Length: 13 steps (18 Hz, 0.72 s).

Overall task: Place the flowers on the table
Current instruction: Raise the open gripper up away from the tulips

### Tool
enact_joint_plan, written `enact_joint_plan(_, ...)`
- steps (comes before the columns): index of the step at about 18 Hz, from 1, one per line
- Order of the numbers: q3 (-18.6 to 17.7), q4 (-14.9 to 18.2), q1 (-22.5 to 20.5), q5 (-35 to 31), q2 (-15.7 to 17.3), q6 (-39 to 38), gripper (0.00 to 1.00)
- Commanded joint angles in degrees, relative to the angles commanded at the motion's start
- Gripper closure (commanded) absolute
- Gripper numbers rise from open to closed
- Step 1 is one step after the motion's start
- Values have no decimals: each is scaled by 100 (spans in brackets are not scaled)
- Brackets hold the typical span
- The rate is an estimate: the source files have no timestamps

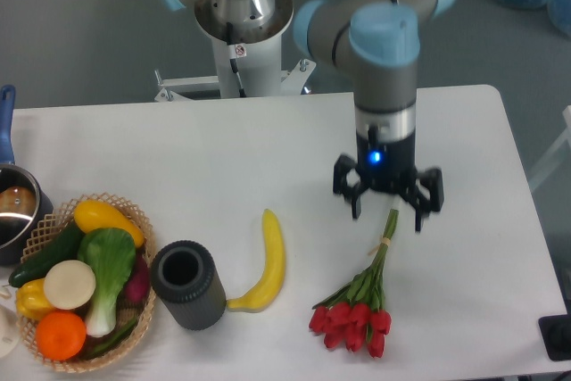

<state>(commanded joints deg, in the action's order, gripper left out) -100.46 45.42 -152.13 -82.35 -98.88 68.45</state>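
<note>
The flowers [357, 311], a bunch of red tulip buds with green stems, lie flat on the white table [223, 149] at the front right, stems pointing away toward the arm. My gripper [389, 211] hangs well above the stem ends, fingers spread apart and holding nothing. The fingers [357, 203] are high over the stem tip without touching it.
A yellow banana [265, 260] lies left of the flowers. A dark grey cylinder cup [186, 284] stands beside it. A wicker basket [132, 220] of vegetables and fruit sits at the front left, with a pot [16, 211] behind it. The arm's base [241, 33] stands at the back.
</note>
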Motion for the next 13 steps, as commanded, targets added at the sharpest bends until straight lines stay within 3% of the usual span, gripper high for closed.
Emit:
enact_joint_plan(3, 52, 633, -132, -17, 123, 808, 0)
enact_joint_plan(8, 17, 1152, -387, -26, 378, 1645, 0)
enact_joint_plan(13, 97, 1241, -431, -26, 370, 1681, 0)
